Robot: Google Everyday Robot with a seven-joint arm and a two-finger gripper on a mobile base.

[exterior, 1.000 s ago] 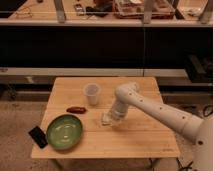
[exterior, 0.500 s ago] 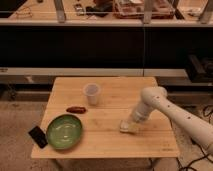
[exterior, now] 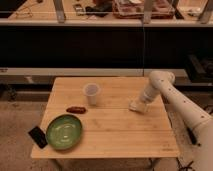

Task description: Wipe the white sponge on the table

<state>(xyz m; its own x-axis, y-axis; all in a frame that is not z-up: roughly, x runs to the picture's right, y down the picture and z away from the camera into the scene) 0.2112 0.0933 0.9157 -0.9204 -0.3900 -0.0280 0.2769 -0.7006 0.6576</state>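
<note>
The white sponge (exterior: 136, 105) lies on the wooden table (exterior: 110, 127) toward its right side, under the tip of my arm. My gripper (exterior: 140, 102) is pressed down on the sponge, at the end of the white arm that reaches in from the right. The sponge is partly hidden by the gripper.
A clear plastic cup (exterior: 91, 94) stands at the table's middle back. A small red-brown object (exterior: 76, 109) lies left of it. A green plate (exterior: 64, 132) sits at the front left, with a black object (exterior: 38, 136) at the left edge. Dark shelving stands behind.
My gripper and the sponge have slid across the table from the middle to the right, then toward the back right.
</note>
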